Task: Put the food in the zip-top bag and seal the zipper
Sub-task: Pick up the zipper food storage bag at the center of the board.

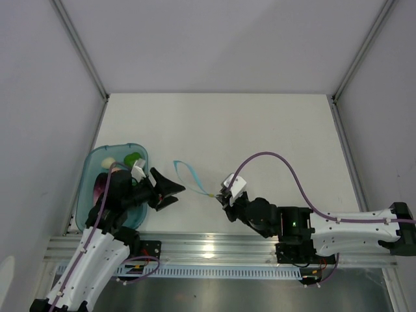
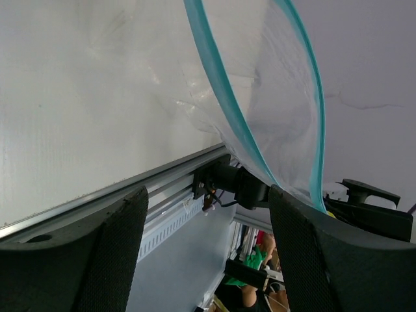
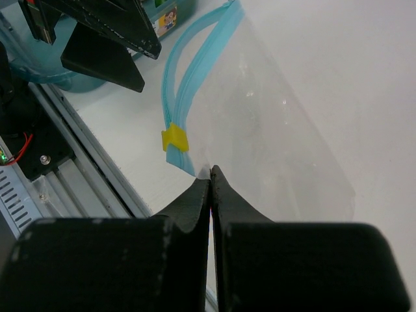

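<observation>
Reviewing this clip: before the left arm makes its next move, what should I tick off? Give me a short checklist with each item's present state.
1. Right gripper pinched shut on the corner of the zip-top bag: ok.
2. Bag mouth open, with the two strips of the zipper apart: ok.
3. Left gripper open and empty, beside the mouth: ok.
4. Food inside the bag: not ok; the pieces lie in the teal tray.
5. Yellow slider parked at the zipper end near the right gripper: ok.
6. Bag lifted clear of the table: cannot tell.
</observation>
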`<state>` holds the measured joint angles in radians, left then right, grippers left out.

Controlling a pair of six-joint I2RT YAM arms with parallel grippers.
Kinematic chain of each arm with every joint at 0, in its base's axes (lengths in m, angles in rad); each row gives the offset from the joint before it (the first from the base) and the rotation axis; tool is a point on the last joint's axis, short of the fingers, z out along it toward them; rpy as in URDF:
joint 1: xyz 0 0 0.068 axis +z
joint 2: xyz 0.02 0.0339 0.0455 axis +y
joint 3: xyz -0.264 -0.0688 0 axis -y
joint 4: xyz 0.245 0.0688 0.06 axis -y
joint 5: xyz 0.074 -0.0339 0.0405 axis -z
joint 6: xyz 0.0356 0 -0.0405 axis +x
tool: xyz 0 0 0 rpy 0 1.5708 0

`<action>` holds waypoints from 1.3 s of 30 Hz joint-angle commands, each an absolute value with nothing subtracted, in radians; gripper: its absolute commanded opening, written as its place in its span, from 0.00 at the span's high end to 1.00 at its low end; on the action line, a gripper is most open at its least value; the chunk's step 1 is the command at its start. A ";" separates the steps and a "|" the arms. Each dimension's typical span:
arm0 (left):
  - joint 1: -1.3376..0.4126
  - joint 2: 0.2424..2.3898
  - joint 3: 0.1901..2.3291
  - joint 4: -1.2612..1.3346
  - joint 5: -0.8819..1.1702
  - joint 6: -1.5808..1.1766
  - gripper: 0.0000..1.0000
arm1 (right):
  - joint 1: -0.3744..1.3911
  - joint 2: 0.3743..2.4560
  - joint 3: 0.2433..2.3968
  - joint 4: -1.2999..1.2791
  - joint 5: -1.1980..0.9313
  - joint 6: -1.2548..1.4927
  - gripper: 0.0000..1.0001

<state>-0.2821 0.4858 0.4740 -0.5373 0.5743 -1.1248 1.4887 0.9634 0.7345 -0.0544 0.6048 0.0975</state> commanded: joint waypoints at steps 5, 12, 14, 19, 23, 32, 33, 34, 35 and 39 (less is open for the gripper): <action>-0.285 0.449 0.440 -0.466 0.584 -1.178 0.24 | 1.506 0.965 0.732 -0.011 0.658 0.123 1.00; -0.285 0.523 0.428 -0.387 0.610 -1.207 0.23 | 1.537 0.985 0.738 -0.011 0.669 0.124 1.00; -0.285 0.528 0.426 -0.365 0.612 -1.215 0.23 | 1.543 0.992 0.738 -0.015 0.679 0.130 1.00; -0.285 0.543 0.425 -0.370 0.601 -1.200 0.24 | 1.568 0.997 0.739 -0.011 0.699 0.141 1.00; -0.285 0.549 0.402 -0.339 0.623 -1.213 0.25 | 1.583 1.009 0.741 -0.012 0.716 0.149 1.00; -0.285 0.428 0.411 -0.396 0.580 -1.224 0.29 | 1.594 0.991 0.724 -0.017 0.736 0.164 1.00; -0.285 0.420 0.417 -0.402 0.575 -1.224 0.30 | 1.594 0.991 0.724 -0.020 0.739 0.164 1.00; -0.285 0.416 0.428 -0.416 0.571 -1.221 0.30 | 1.595 0.989 0.724 -0.021 0.741 0.164 1.00; -0.285 0.413 0.433 -0.420 0.571 -1.218 0.30 | 1.598 0.986 0.721 -0.020 0.741 0.164 1.00; -0.285 0.440 0.433 -0.400 0.571 -1.218 0.30 | 1.603 0.988 0.718 -0.011 0.742 0.163 1.00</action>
<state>-0.2821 0.4213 0.4061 -0.4095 0.5755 -1.2049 1.5902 1.0054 0.7216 -0.0471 0.7021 0.1467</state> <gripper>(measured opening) 0.700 0.002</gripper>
